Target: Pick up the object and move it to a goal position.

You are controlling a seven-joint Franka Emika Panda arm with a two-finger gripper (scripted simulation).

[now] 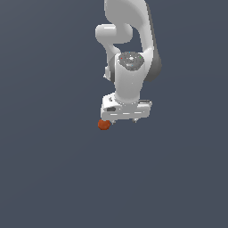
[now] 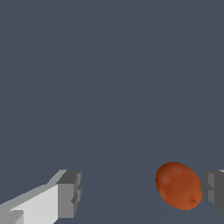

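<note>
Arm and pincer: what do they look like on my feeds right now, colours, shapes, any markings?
The arm is glossy white with rounded, bulbous links and dark grey bands at the joints. The wrist carries a round grey cap with tiny red and green dots. The pincer has a flat, boxy white body. In the wrist view its fingers are white bars ending in blocky grey pads. No cables visible.
</note>
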